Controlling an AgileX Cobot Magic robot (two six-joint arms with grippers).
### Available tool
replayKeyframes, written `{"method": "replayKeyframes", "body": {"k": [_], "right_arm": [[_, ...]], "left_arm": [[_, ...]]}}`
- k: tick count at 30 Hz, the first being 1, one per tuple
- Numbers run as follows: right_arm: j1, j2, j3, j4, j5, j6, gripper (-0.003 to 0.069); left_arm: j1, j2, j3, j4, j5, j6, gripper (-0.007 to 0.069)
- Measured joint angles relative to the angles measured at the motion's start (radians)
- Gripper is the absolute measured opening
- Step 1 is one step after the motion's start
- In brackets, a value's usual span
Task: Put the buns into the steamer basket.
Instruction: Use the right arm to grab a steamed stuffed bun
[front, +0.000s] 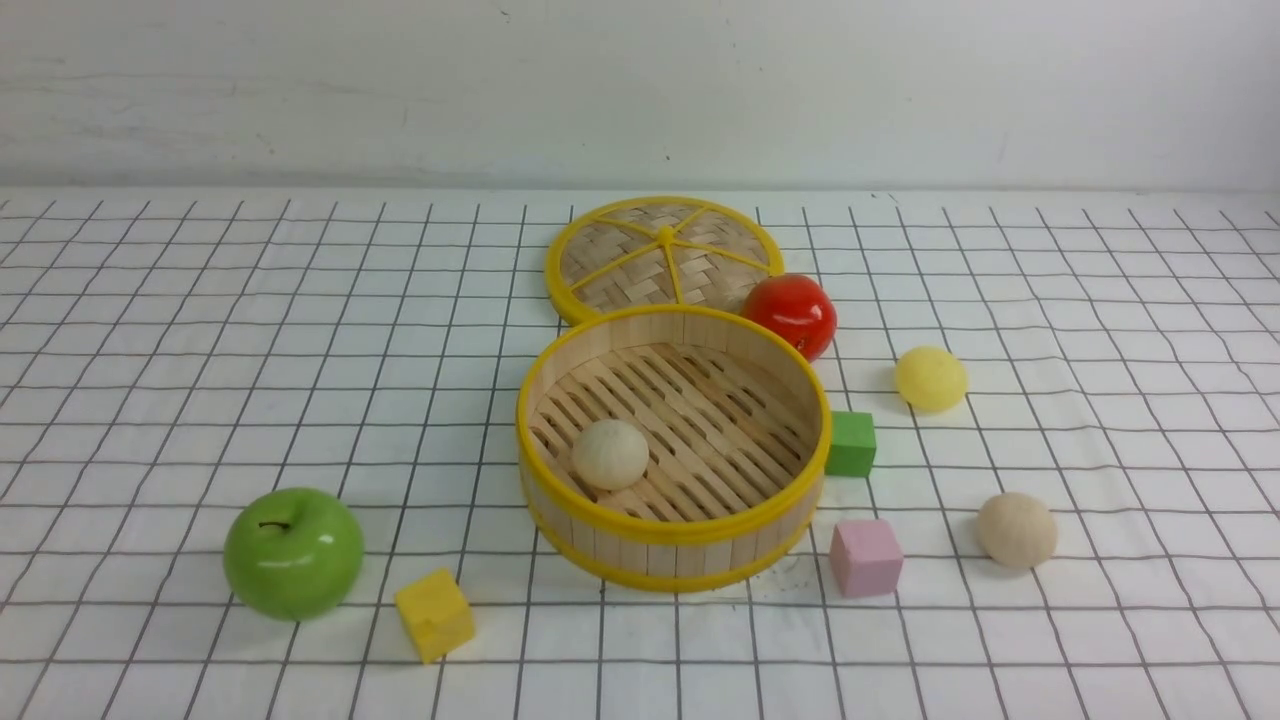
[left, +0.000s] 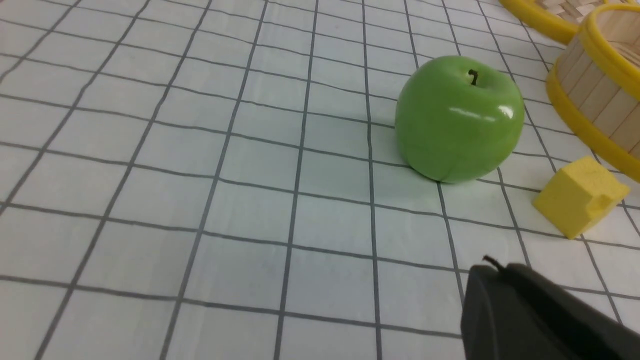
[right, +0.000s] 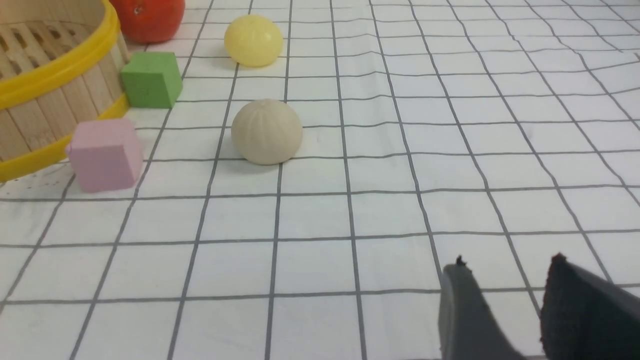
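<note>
Gridded white cloth covers our surface (front: 200, 350). We see the steamer basket (front: 670, 545) holding one cream bun (front: 610, 454); a second cream bun (front: 1017, 530) and the yellow bun (front: 931, 379) lie to its right. Our left jaws are pressed together, our right jaws spread and empty.

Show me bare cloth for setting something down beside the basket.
Free: wide stretch left of the steamer basket, behind the green apple; right of the yellow bun and beige bun. Crowded: basket's right side, among tomato, green cube, pink cube.
</note>
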Motion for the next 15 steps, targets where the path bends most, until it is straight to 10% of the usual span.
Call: {"method": "replayKeyframes", "body": {"k": [15], "right_arm": [[0.000,0.000,0.009,0.022,-0.123,0.000,0.0239]], "left_arm": [[0.001,0.000,0.000,0.000,0.000,0.000,0.0004]]}}
